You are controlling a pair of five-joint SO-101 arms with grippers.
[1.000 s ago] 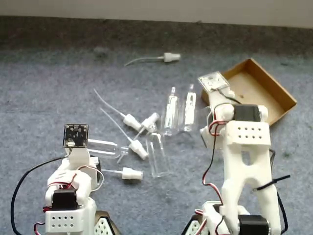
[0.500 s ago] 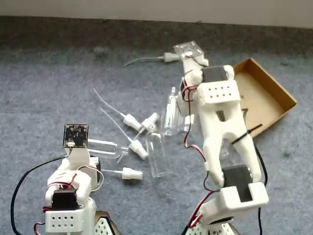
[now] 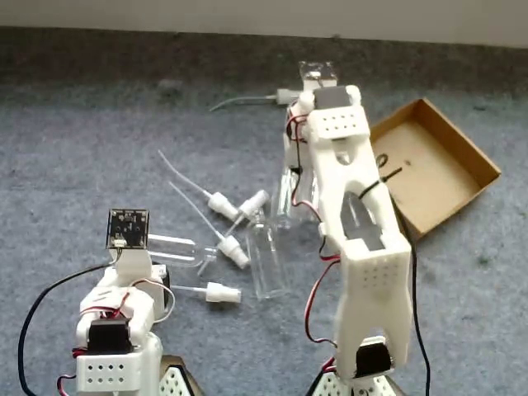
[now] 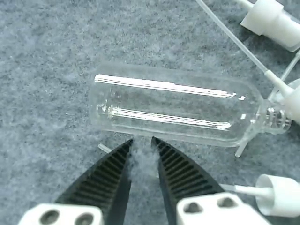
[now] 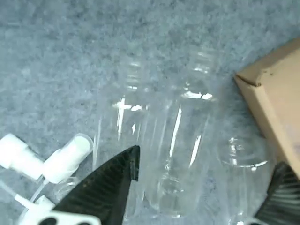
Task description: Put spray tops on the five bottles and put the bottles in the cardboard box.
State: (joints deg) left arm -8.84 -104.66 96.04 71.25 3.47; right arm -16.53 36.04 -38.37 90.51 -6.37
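Entry, right arm: over the last second it swung away from the brown cardboard box (image 3: 437, 165) and stretched forward. My right gripper (image 5: 208, 159) now hangs above two clear plastic bottles lying side by side (image 5: 136, 122) (image 5: 187, 126). Its jaws are spread wide and hold nothing. The box edge (image 5: 276, 89) sits just off to one side of it.

Left arm: no displacement across the frames. My left gripper (image 4: 141, 140) is open only a narrow slit, empty, with its tips just short of a clear round-ended bottle lying on its side (image 4: 173, 110).

Reading: this looks like the approach for a first pick. I see no bottle in the box, and the left bottle's neck thread is bare.

View comparison: the high view gives the layout. White spray tops with thin dip tubes (image 3: 223, 204) are scattered between the arms, and one lone top (image 3: 285, 96) lies beyond my right arm. Jaw spread I take from the wrist views. The left wrist view also places a spray top (image 4: 276, 194) beside my left jaws.
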